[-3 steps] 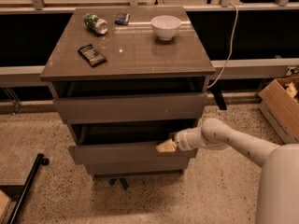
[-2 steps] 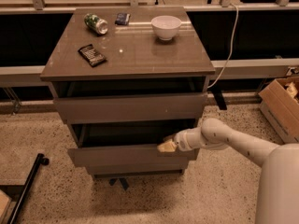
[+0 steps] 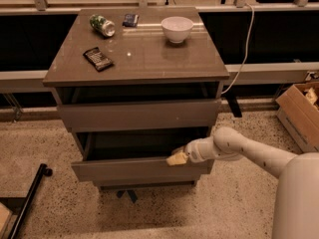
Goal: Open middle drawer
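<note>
The middle drawer (image 3: 124, 171) is the lower grey-brown front panel showing on the cabinet. It stands pulled out, with a dark open gap above and behind its front. My gripper (image 3: 173, 158) sits at the top edge of that front panel, towards its right end. My white arm (image 3: 234, 146) reaches in from the lower right. The drawer's inside is in shadow.
Another drawer front (image 3: 139, 114) sits above, under the cabinet top (image 3: 149, 59). The top holds a can (image 3: 102, 25), a white bowl (image 3: 177, 29), a dark packet (image 3: 98, 59) and a blue packet (image 3: 130, 20). A cardboard box (image 3: 299, 113) stands at the right, a black bar (image 3: 27, 200) at the lower left.
The middle drawer has slid a little further out towards the camera, and my gripper has moved with its top edge.
</note>
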Controlling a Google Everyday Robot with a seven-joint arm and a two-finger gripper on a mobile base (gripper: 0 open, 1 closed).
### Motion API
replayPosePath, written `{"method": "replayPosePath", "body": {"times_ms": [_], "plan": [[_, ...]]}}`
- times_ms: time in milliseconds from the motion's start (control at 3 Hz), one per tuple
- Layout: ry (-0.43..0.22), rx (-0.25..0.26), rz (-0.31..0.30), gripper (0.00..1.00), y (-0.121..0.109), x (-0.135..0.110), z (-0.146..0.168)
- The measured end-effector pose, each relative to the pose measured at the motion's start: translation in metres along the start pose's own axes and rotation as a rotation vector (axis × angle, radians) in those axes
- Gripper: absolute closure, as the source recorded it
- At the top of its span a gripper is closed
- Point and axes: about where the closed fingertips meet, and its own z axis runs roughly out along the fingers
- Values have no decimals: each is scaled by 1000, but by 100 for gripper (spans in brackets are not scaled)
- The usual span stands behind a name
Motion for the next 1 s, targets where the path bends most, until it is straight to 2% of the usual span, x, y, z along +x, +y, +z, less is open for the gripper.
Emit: {"method": "replayPosePath", "body": {"times_ms": [333, 667, 1000], "plan": [[50, -11, 66, 81, 19, 22, -12], [50, -11, 66, 58, 19, 21, -11], [112, -14, 31, 34, 22, 15, -3]]}}
